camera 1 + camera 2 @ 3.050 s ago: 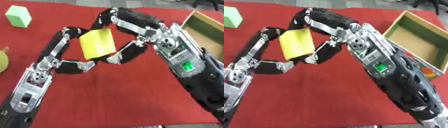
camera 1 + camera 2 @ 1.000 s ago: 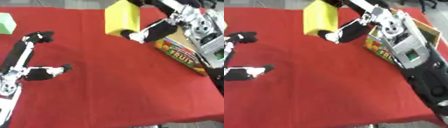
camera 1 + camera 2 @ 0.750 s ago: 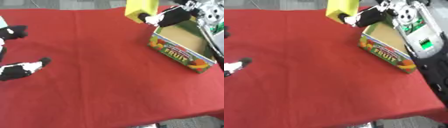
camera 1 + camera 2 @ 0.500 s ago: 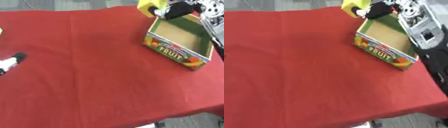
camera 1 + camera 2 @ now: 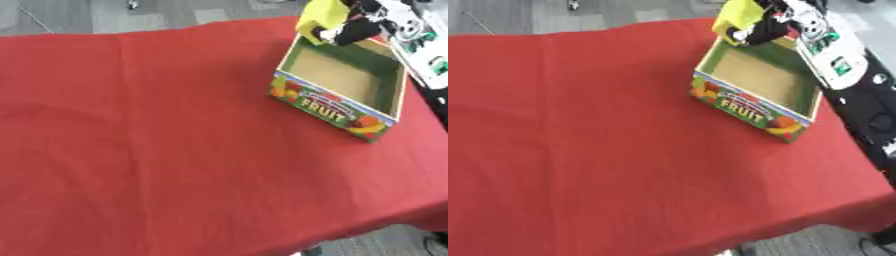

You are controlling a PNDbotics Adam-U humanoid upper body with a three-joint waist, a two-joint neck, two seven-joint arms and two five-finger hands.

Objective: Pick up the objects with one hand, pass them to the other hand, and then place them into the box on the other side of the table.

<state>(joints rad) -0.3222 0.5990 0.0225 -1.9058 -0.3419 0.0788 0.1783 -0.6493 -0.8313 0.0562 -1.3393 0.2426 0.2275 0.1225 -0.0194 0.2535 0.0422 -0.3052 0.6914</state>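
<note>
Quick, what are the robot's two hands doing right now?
Right hand: shut on the yellow block, over the cardboard fruit box.
Left hand: not in view.

Head stereo pair, looking steeply down, both sharing red table and fruit box.

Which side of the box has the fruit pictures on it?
The long outer side of the box facing the open red cloth, farthest from the robot hand; it says FRUIT.

Red-clothed table w/ grey floor beyond.
</note>
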